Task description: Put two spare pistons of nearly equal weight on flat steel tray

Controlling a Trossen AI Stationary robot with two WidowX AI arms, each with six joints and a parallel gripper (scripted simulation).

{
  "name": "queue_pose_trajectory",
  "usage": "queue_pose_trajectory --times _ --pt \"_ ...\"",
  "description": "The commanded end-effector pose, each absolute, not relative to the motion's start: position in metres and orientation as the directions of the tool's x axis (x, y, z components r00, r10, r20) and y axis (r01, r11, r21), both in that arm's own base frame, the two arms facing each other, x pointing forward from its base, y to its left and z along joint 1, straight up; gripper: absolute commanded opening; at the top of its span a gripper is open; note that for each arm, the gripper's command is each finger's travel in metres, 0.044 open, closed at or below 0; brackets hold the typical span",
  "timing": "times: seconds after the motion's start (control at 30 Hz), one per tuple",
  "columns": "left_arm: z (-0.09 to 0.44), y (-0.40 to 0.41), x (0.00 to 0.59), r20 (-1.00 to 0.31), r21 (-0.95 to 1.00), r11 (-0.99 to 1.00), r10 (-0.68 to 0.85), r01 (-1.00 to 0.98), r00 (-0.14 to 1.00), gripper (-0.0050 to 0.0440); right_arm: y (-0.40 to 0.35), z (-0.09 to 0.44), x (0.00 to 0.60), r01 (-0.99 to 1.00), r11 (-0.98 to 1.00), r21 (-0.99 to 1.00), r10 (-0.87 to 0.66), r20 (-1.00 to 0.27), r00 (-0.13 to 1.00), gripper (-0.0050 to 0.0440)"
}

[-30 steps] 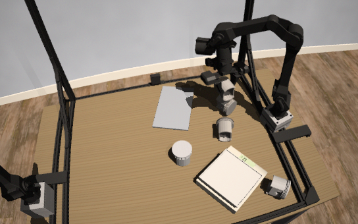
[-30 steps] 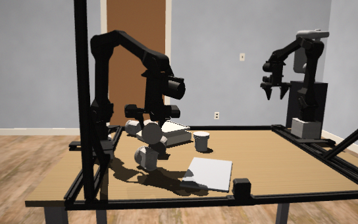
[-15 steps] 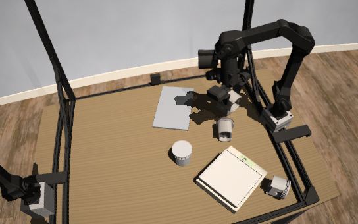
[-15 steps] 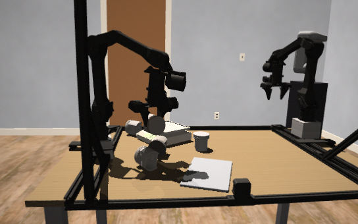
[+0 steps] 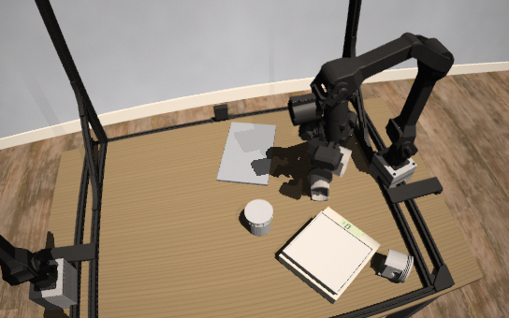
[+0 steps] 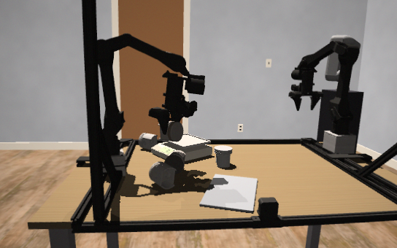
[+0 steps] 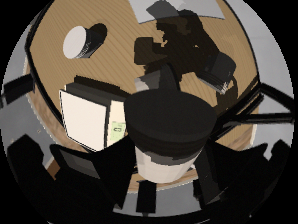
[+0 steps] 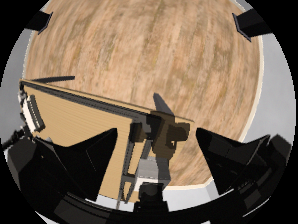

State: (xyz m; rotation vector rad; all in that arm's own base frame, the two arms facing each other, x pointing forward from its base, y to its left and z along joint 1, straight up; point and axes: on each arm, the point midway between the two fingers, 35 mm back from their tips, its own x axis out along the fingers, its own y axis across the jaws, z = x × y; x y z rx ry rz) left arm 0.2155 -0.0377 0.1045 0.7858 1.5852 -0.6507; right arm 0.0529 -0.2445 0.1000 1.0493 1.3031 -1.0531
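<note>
Piston [image 5: 345,162] [image 6: 175,131] [image 7: 170,120] hangs in the left arm's jaws.

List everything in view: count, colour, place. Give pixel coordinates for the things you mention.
held piston [image 6: 175,131] [image 7: 170,125]: 1, grey, in left jaws
loose pistons [image 5: 258,220] [image 5: 397,267] [image 5: 320,192] [image 6: 223,158] [image 6: 147,140] [image 6: 162,175] [image 7: 77,42] [image 7: 220,70]: 4, grey, on bench
tray [image 5: 243,150] [image 6: 233,197] [image 7: 212,10]: 1, pale grey, flat on bench
scale [image 5: 327,252] [image 6: 190,157] [image 7: 85,120]: 1, off-white, between two pistons
bench [image 5: 164,210] [image 6: 292,175] [image 7: 115,30] [image 8: 75,117]: 1, tan, centre
frame [image 5: 87,187] [image 6: 89,109]: 1, black, around bench
door [image 6: 151,55]: 1, brown, behind bench
wall plates [image 6: 268,63] [image 6: 240,128]: 2, white, wall
arms [image 5: 423,93] [image 6: 109,80] [image 6: 344,76]: 2, black, opposite bench sides
left jaws: 1 pair, black, shut on piston
right jaws: 1 pair, black, open
</note>
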Motion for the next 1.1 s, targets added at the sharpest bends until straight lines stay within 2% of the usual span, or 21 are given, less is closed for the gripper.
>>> queue_pose_trajectory --times 0.0,0.5,0.57,1.07 --pt "0.109 -0.031 0.218 -0.991 0.024 0.651 0.118 0.759 -0.07 0.0158 -0.244 0.1 0.053 0.977 0.213 0.0 0.0 -1.0 0.0 0.044" --pt "0.119 0.04 0.241 -0.995 0.034 0.894 0.07 0.447 -0.065 0.0158 -0.244 0.1 0.053 0.977 0.213 0.0 0.0 -1.0 0.0 0.044" --pt "0.119 0.04 0.241 -0.995 0.034 0.894 0.07 0.447 -0.065 0.0158 -0.244 0.1 0.053 0.977 0.213 0.0 0.0 -1.0 0.0 0.044" --pt "0.129 0.11 0.264 -0.999 0.025 0.998 0.028 0.065 -0.042 0.0158 -0.244 0.1 0.053 0.977 0.213 0.0 0.0 -1.0 0.0 0.044"
